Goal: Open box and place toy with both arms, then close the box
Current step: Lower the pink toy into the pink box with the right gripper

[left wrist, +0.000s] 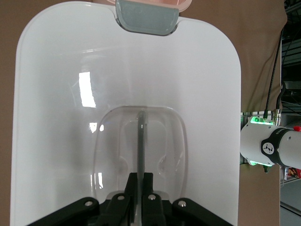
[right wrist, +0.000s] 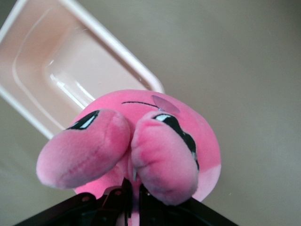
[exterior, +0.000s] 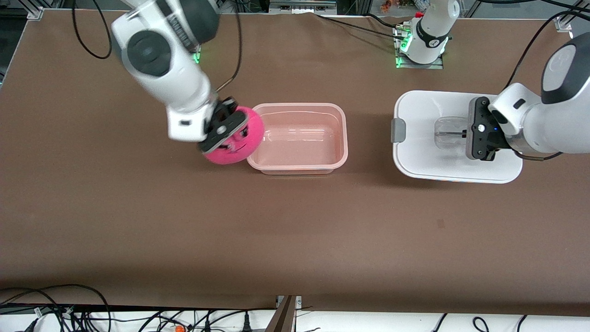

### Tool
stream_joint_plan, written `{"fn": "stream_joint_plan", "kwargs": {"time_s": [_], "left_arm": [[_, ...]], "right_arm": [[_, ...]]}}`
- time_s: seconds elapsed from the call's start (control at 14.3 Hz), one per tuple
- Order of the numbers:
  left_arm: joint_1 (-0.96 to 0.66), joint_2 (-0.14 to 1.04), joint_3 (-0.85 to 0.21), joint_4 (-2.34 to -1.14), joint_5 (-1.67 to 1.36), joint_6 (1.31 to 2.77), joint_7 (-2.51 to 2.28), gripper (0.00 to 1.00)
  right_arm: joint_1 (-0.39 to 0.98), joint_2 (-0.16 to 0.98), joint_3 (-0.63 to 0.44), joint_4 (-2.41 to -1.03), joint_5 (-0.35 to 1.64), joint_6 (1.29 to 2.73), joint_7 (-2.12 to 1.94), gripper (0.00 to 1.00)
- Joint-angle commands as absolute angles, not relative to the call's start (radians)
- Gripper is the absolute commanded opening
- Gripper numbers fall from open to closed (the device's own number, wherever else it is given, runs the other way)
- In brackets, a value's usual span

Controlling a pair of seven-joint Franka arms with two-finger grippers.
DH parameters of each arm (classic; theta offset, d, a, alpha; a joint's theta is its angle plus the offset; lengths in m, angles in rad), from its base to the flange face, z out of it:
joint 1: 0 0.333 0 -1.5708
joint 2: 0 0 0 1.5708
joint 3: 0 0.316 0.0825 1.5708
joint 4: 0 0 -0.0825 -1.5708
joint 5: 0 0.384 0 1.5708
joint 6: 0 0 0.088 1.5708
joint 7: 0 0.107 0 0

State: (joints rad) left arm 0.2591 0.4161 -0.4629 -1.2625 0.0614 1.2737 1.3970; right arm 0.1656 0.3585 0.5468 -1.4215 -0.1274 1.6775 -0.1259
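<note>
Pink toy (exterior: 233,143) in tilted right gripper (exterior: 224,125)

On the table (exterior: 138,207) there is one box (exterior: 298,138), open and with nothing inside. There is one lid (exterior: 424,138), held up by the left gripper, well apart from the box toward the left arm's end of the table. On the lid one grey clip (exterior: 398,130) can be seen, on the edge that faces the box, and one clear handle (exterior: 449,133) in its middle. There is one pink toy (exterior: 233,138), just beside the box at the right arm's end. Two arms are counted, each with one gripper: the left gripper (exterior: 465,134) and the right gripper (exterior: 226,127).
</note>
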Motion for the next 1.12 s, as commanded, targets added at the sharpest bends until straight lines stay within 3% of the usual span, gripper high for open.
{"fn": "stream_joint_plan", "kwargs": {"time_s": [0.0, 0.42, 1.05], "left_arm": [[0.256, 0.419, -0.472, -1.255, 0.052, 1.262, 1.424, 0.0], [0.255, 0.433, -0.472, -1.255, 0.046, 1.264, 1.424, 0.0], [0.256, 0.436, -0.472, -1.255, 0.041, 1.266, 1.425, 0.0]], "right_arm": [[0.217, 0.376, 0.627, -1.401, -0.274, 1.672, -0.187, 0.0], [0.389, 0.458, 0.618, -1.388, -0.446, 1.704, -0.282, 0.0], [0.446, 0.589, 0.614, -1.37, -0.54, 1.706, -0.282, 0.0]]}}
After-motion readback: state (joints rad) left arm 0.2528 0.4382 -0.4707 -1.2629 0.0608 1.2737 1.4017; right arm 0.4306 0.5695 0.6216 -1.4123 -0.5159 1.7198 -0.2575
